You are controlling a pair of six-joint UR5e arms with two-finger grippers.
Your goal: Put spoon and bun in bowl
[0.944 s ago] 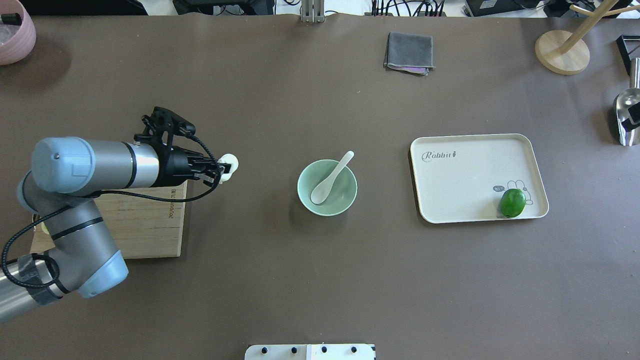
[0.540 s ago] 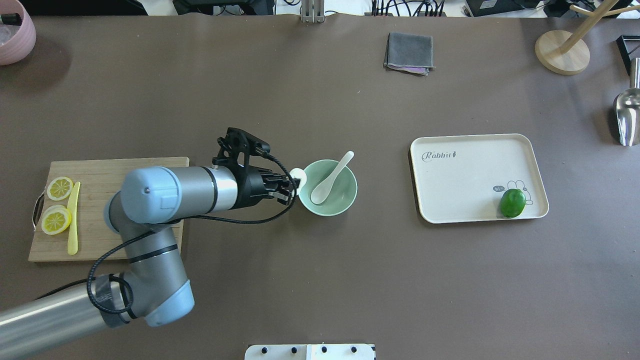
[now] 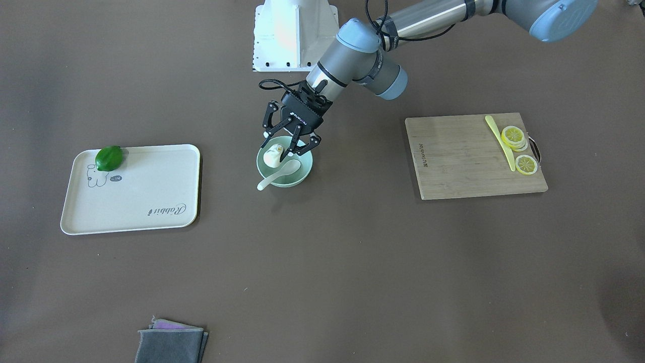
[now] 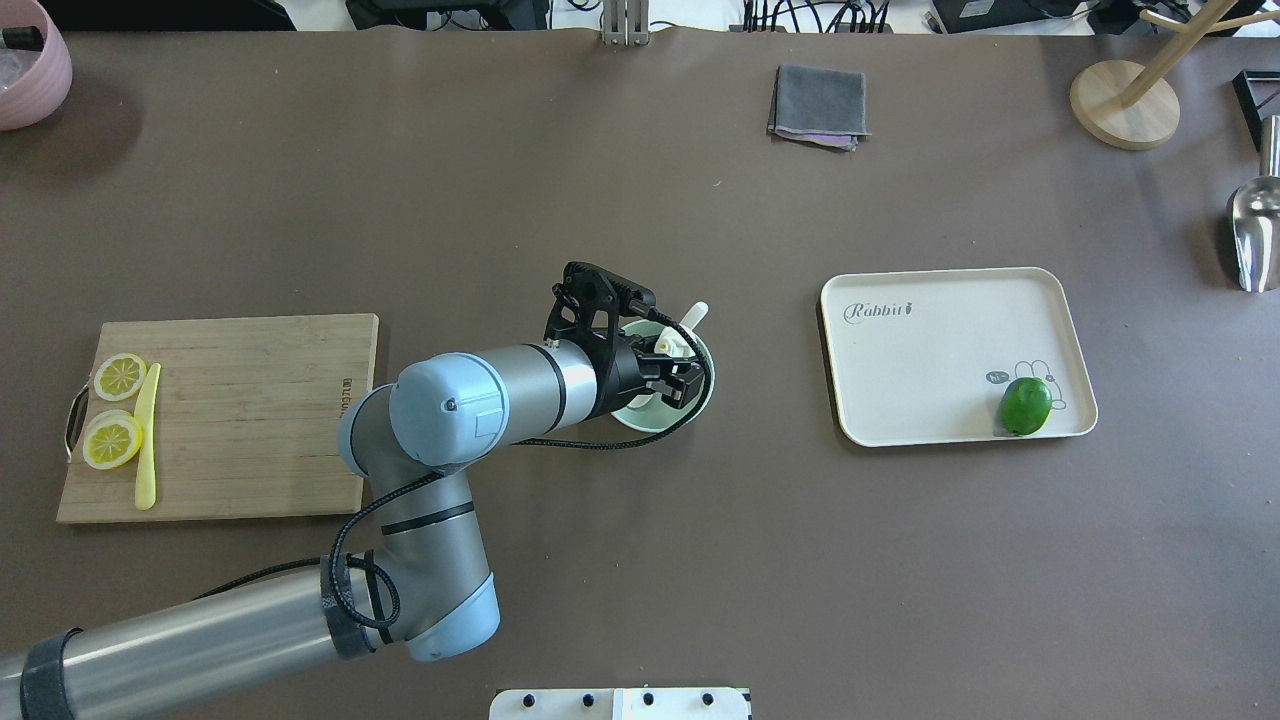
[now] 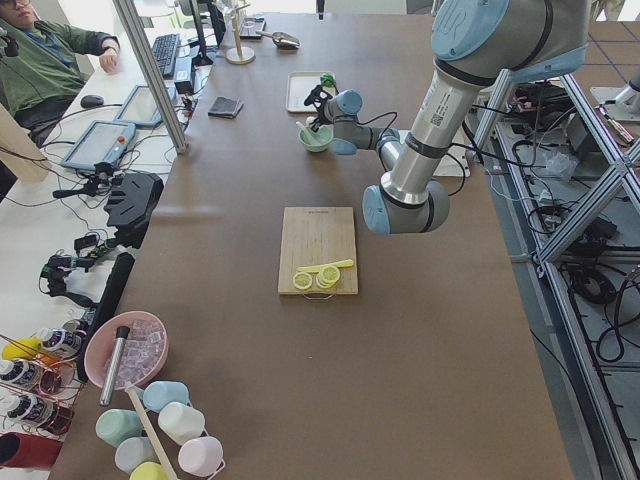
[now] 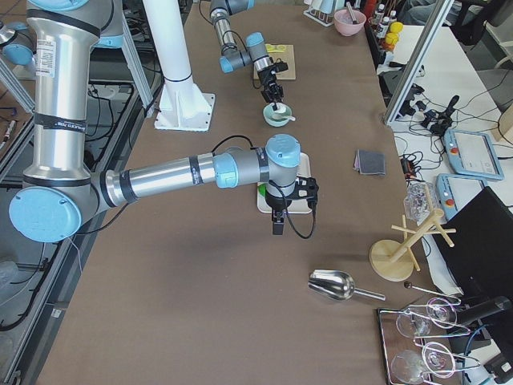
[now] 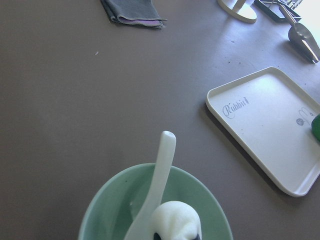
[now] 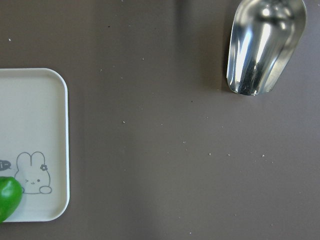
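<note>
Far left of the front-facing view first: the tray (image 3: pixel 151 217) sits quiet on the desk (image 3: pixel 352 277), with the lime (image 3: pixel 109 158) parked in its upper-left corner. Nothing doing there.

On to the centre of the frame, and here's the action! The left end effector (image 3: pixel 283 143) has swung across from the cutting-board side, where it had the bun clamped a moment ago. Now it hangs right over the mint-green bowl (image 3: pixel 306 171) with its jaws half open and still opening. The bun (image 3: pixel 272 155) is still up at the fingertips above the bowl, just being let go. The spoon hasn't budged: scoop in the bowl, handle poking over the rim toward the lower left.

By my reading that's the spoon home, and all that remains is for the bun to drop in, then a clean lift-off without clipping that handle.

Over on the right, the cutting board (image 3: pixel 468 166) carries just its lemon slices (image 3: pixel 514 135) and yellow knife (image 3: pixel 501 141).

The right end effector (image 6: pixel 276 228), seen only from the side view, hovers by the tray. Open or closed, I can't tell.
</note>
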